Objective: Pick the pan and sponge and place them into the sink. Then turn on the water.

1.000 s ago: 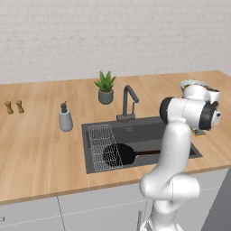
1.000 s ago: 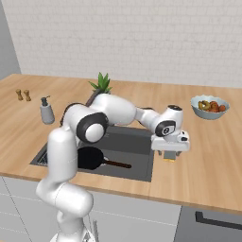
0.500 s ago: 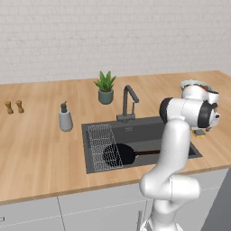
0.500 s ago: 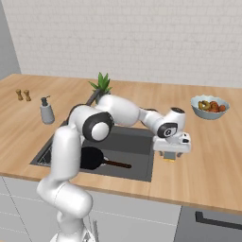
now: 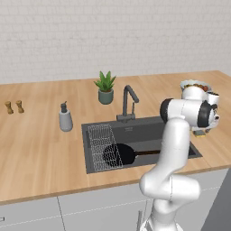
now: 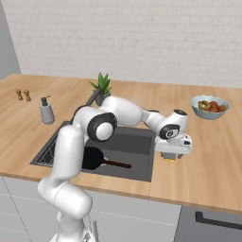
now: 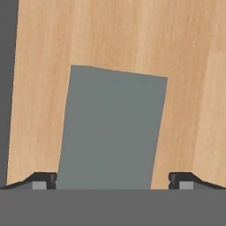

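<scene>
The black pan (image 5: 118, 154) lies in the dark grey sink (image 5: 140, 131) beside the wire rack, with its brown handle (image 5: 147, 152) pointing right. It also shows in the right base view as the pan (image 6: 93, 158) in the sink (image 6: 137, 151). The sponge (image 7: 110, 132) lies flat on the wooden counter just right of the sink, its grey face up and a yellow edge (image 6: 169, 159) showing. My gripper (image 7: 112, 181) points straight down over it and is open, with one fingertip (image 7: 44, 180) on each side of the sponge. The gripper (image 6: 171, 155) hangs low over the counter.
A dark faucet (image 5: 128, 103) stands behind the sink, with a potted plant (image 5: 105, 88) behind it. A soap dispenser (image 5: 65, 119) and two small shakers (image 5: 13, 107) are to the left. A grey fruit bowl (image 6: 209, 106) sits at the back right, beyond the hand.
The hand has sunk slightly toward the sponge. The jaws stay open, and the pan has not moved.
</scene>
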You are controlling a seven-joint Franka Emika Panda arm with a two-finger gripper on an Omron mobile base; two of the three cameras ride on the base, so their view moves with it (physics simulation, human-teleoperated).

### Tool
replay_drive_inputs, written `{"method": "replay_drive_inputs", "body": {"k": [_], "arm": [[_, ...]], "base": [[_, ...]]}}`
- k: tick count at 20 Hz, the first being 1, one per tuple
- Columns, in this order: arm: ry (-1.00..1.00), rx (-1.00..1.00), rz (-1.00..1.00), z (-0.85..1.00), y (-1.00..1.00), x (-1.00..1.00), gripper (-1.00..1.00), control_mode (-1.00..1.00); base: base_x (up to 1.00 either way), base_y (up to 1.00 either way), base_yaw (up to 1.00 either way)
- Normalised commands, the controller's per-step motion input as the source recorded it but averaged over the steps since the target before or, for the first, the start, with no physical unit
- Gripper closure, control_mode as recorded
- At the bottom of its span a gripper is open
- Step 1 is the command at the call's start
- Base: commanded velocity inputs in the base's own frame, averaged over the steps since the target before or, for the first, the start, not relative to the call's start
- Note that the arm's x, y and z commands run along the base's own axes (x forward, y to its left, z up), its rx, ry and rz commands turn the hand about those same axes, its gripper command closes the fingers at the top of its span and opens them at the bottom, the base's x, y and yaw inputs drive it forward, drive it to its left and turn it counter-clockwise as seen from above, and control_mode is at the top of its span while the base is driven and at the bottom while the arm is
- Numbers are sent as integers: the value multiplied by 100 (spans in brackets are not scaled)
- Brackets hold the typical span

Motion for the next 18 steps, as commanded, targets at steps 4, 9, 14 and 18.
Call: {"method": "replay_drive_inputs", "body": {"k": [4, 9, 14, 18], "arm": [[-1, 0, 0, -23, 6, 0, -100, -100], [0, 0, 0, -29, 0, 0, -100, -100], [0, 0, 0, -34, 0, 3, 100, -100], [0, 0, 0, -7, 0, 1, 100, -100]], "base": [[0, 0, 0], [0, 0, 0], [0, 0, 0], [0, 0, 0]]}}
